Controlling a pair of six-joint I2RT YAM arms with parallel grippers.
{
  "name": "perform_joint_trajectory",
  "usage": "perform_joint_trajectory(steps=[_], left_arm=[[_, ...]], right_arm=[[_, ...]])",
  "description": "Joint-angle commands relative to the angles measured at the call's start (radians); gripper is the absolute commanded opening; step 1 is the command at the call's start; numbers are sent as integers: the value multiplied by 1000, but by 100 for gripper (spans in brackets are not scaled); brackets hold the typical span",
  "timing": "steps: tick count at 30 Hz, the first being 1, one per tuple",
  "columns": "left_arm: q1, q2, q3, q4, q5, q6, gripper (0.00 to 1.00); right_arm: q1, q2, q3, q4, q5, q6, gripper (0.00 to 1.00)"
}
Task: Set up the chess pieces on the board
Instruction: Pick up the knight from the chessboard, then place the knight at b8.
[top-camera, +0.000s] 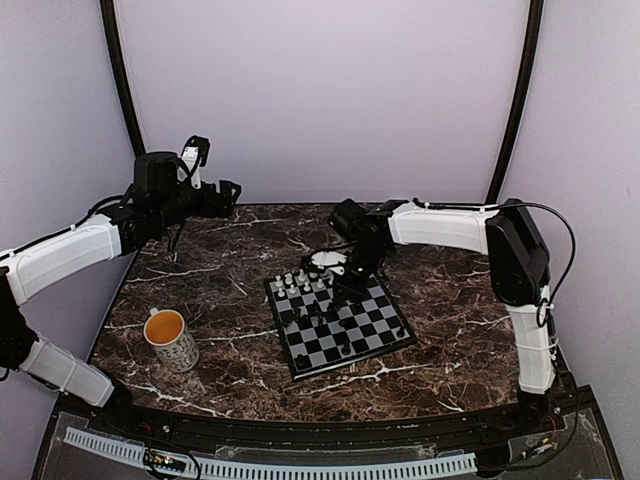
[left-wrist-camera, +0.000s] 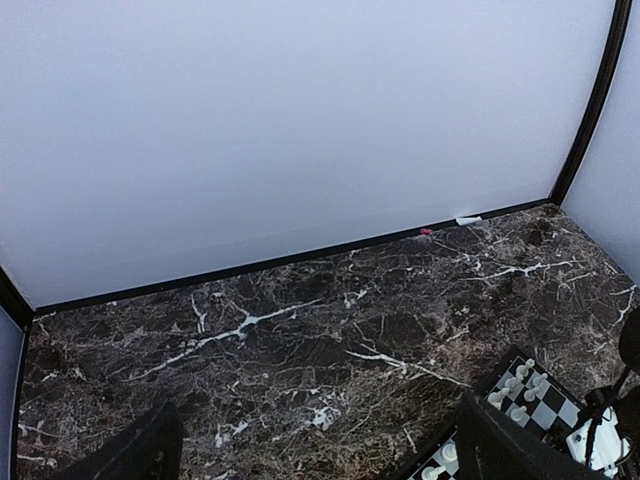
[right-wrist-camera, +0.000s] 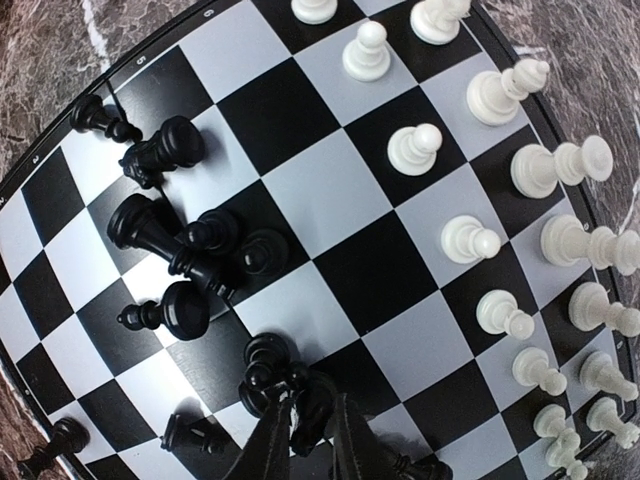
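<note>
Above the board (top-camera: 375, 325), the right end effector (right-wrist-camera: 305, 432) hangs low, fingers nearly together with a black piece at the tips; cannot tell if it is clamped. The black pieces (right-wrist-camera: 165, 235) lie toppled mid-board, long axes every way. The white pieces (right-wrist-camera: 415, 148) stand in rows along the board's far edge. The left end effector (left-wrist-camera: 318, 415), fingers wide apart, sits well off the board's far-left corner, so the right arm is nearer. The mug (top-camera: 170, 340) print is unreadable.

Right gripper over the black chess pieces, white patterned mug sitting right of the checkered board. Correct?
No. The top external view shows the white patterned mug left of the black-and-pale checkered board; the right gripper is over the black chess pieces.
</note>
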Motion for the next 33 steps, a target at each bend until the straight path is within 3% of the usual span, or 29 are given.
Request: perform_joint_trajectory(steps=[1, 10, 25, 33], left_arm=[[2, -5, 12, -5, 13, -6, 97], [1, -3, 12, -5, 24, -9, 97], [1, 10, 13, -5, 53, -19, 97], [-3, 16, 15, -6, 77, -29, 96]], right_arm=[[-9, -1, 0, -10, -10, 8, 11], [-8, -46, 12, -11, 26, -1, 2], [-8, -155, -6, -77, 25, -31, 2], [-8, -313, -203, -152, -56, -131, 2]])
